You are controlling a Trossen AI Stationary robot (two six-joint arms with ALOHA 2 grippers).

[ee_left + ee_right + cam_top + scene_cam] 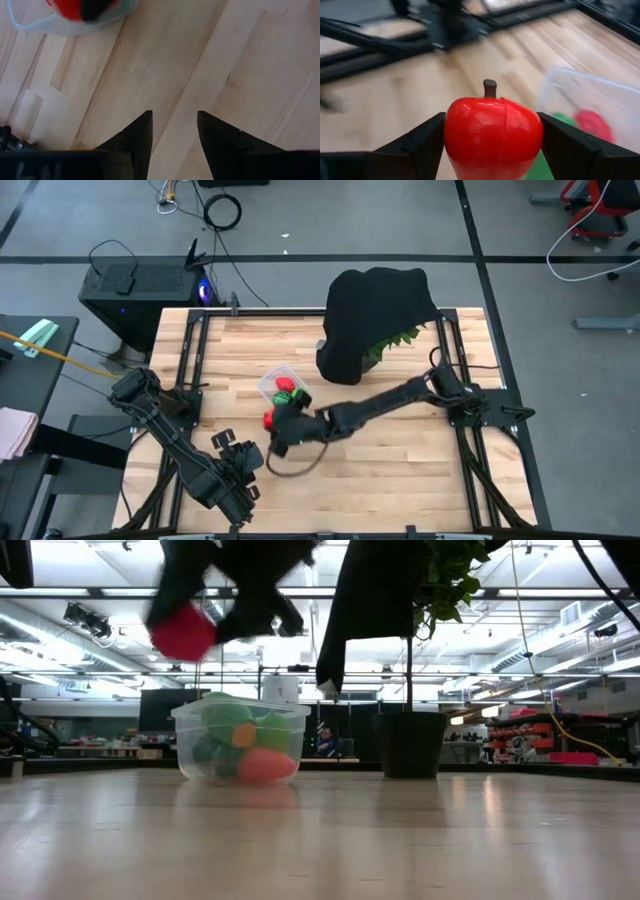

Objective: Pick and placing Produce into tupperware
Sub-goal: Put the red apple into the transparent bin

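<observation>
Two arms over light wood-plank table (400, 450). Right gripper (492, 137) pinches red toy apple (492, 132) just beside clear squarish plastic tupperware (240, 740) holding produce; left gripper (175, 132) spread, idle. Cluttered workshop behind.

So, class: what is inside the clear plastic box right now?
The clear plastic box holds several toys: a green one, a small orange one and a reddish one at the bottom. They overlap, so any others behind them are hidden.
</observation>
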